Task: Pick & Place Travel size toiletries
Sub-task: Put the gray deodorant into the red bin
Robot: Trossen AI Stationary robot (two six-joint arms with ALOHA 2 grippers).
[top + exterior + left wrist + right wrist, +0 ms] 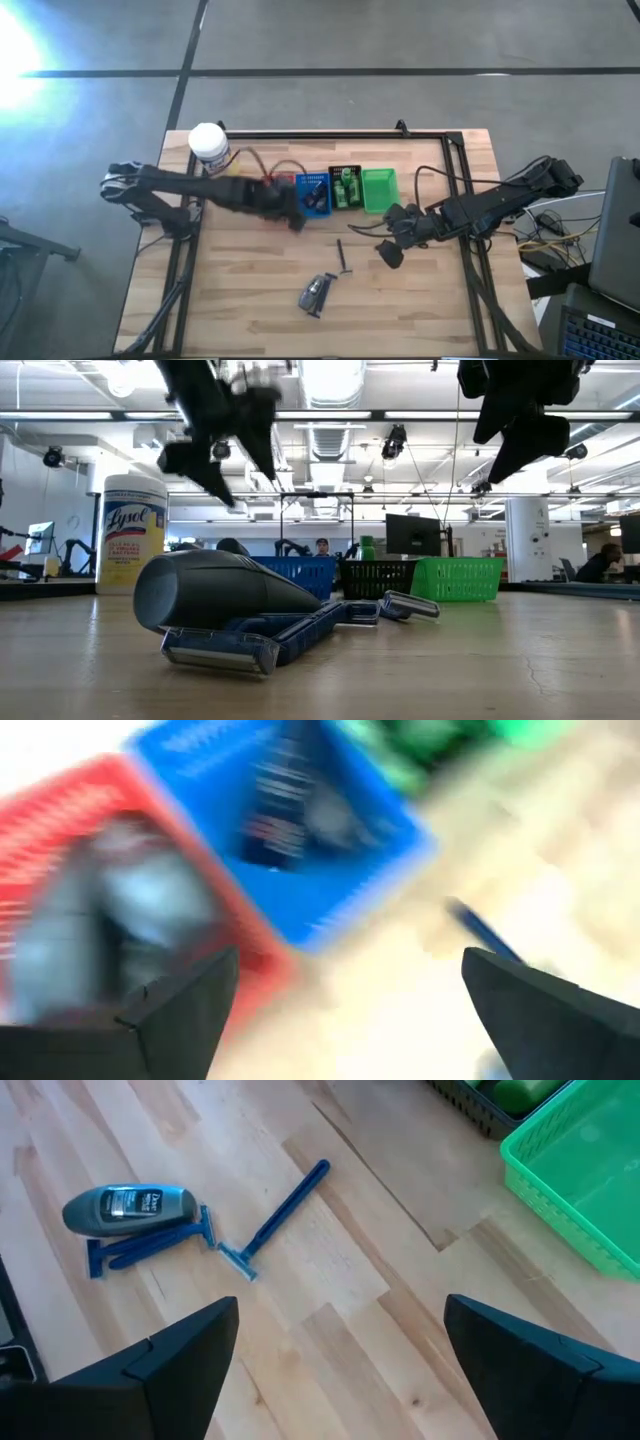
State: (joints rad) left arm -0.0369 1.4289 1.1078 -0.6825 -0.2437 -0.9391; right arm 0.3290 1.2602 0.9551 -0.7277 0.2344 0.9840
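Nearest the front edge of the worktop [250, 300], a dark grey tube [318, 292] is lying on its side, touching two blue razors [150, 1248] that are lying alongside it. Just beyond them, a third blue razor [277, 1220] is lying apart on the bare wood, its handle pointing toward the trays.

My right gripper [390, 252] is hovering above the worktop, near this third razor and just in front of the green tray [379, 190]; its fingers [180, 1355] are spread wide and are holding nothing.

My left gripper [298, 218] is hanging over the front edge of the red tray [110, 870] and the blue tray [330, 870]; its fingers [190, 1005] are likewise spread, with nothing between them. The left wrist view is showing a pale grey item inside the red tray and something dark inside the blue one; I cannot tell what either is.

Farther back, the four trays are sitting in a row: red, blue, black [346, 188], green. Bright green little bottles [347, 186] are standing in the black tray. The green tray is showing only its bare floor.

At the far left corner, a white-capped yellow jar [208, 145] is standing upright.
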